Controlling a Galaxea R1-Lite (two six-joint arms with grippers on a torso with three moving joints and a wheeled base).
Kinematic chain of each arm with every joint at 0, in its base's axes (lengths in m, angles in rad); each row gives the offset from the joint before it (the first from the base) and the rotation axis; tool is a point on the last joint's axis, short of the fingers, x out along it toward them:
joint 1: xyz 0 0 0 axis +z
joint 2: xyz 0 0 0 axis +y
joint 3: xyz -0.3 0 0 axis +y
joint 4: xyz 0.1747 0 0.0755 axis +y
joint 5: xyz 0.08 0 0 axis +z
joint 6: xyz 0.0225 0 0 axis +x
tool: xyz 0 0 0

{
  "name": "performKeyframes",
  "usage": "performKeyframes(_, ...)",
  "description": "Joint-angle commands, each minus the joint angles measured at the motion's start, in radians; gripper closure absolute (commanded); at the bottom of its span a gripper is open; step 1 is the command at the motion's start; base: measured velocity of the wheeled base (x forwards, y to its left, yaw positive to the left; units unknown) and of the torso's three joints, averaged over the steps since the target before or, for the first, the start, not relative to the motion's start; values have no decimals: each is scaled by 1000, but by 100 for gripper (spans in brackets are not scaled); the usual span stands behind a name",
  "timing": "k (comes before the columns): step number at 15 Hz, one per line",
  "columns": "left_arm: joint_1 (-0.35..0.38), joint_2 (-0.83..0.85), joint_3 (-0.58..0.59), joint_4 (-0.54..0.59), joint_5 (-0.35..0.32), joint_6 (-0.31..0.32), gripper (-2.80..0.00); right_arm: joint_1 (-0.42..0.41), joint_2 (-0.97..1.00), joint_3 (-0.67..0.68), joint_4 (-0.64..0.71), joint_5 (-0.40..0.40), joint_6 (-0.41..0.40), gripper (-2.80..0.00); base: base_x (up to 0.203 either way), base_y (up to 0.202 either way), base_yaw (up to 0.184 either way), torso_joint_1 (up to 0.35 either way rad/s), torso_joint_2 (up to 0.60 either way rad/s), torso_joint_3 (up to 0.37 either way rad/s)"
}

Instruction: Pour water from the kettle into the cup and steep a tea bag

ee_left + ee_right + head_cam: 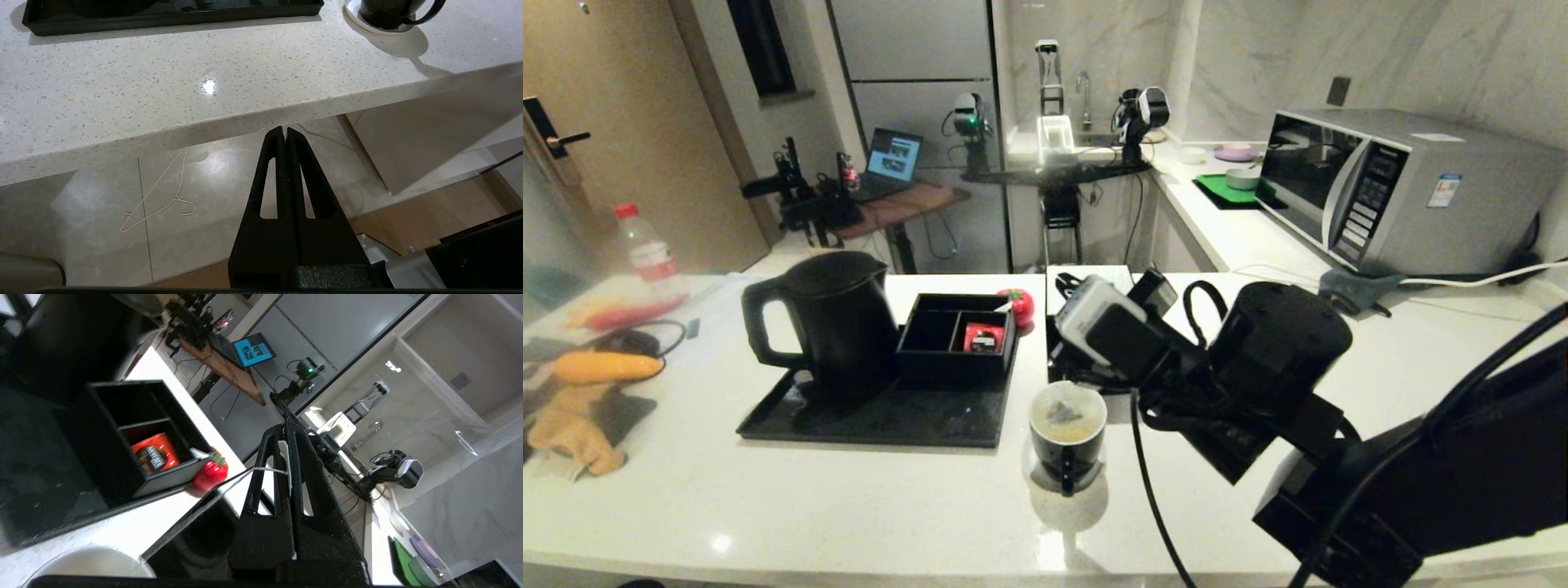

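The black kettle (825,322) stands on a black tray (792,420) at the left of the counter. Right of the tray, the small black cup (1067,437) holds pale yellowish water (1072,426) with the tea bag (1062,412) lying in it. My right gripper (284,426) hovers just behind and above the cup, shut on the tea bag's white paper tag (284,451). The string (245,473) runs down from it toward the cup. My left gripper (284,130) is shut and empty, just off the counter's front edge and a little above its top; the cup (392,10) shows far ahead of it.
A black divided box (956,335) holding a red packet (983,337) sits on the tray beside the kettle, with a red toy pepper (1018,306) behind it. A microwave (1388,192) stands at the back right. A bottle (645,253) and soft clutter (596,367) lie at the far left.
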Motion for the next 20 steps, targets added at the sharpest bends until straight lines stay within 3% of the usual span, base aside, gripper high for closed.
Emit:
performKeyframes(1, 0, 4, 0, 0, -1, 1, 0, -1, 20, 3, -17, -1, -5, 0, 0, 0, 0, 0, 0, 0)
performKeyframes(20, 9, 4, 1, 0, -1, -2, 0, 0, 81, -15, -60, 1, -6, 0, 0, 0, 0, 0, 0, 0)
